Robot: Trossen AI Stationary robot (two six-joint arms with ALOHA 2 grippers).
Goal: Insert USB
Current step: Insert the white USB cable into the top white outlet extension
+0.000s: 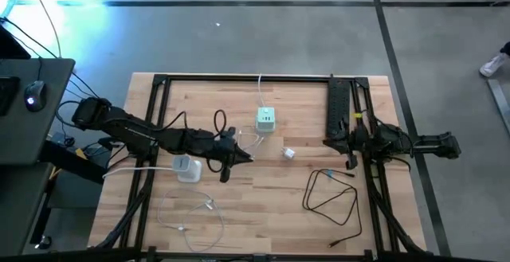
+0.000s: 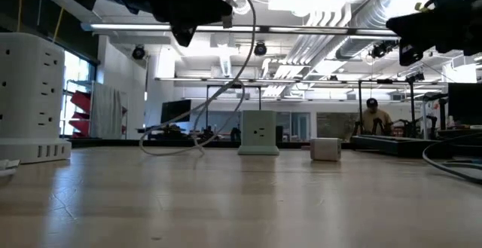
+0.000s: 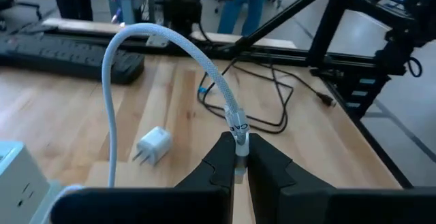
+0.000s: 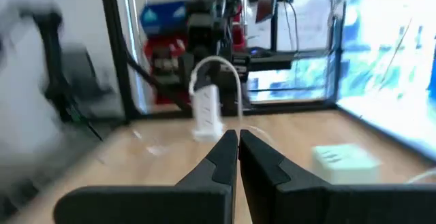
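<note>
The left end effector (image 3: 241, 166) hangs above the middle of the wooden counter (image 1: 271, 206), its 2 fingers (image 3: 269, 166) pinched onto the plug end of a white braided cable (image 3: 167, 43); in the left wrist view the cable rises from between the fingers, arches over and drops back toward the arm. From above, that end effector (image 1: 233, 158) sits just beside a white tower power strip (image 1: 187, 168) and a little short of a pale green cube outlet (image 1: 265, 119), which stands upright farther back with its own white cord running off the far edge. The low view shows the cable (image 2: 226, 90) looping down from the raised left arm to the counter in front of the green cube (image 2: 258, 133). A small white wall charger (image 1: 288, 154) lies on its side between the 2 arms, apart from both. The right end effector (image 4: 238, 148) waits over the right side of the counter (image 4: 163, 163), its fingers closed together with nothing between them. Near it lie a loose black cable (image 1: 331, 194) and, along the right rail, a long black power strip (image 1: 338, 107). Another thin white cable (image 1: 191, 210) is coiled at the near left of the counter.
</note>
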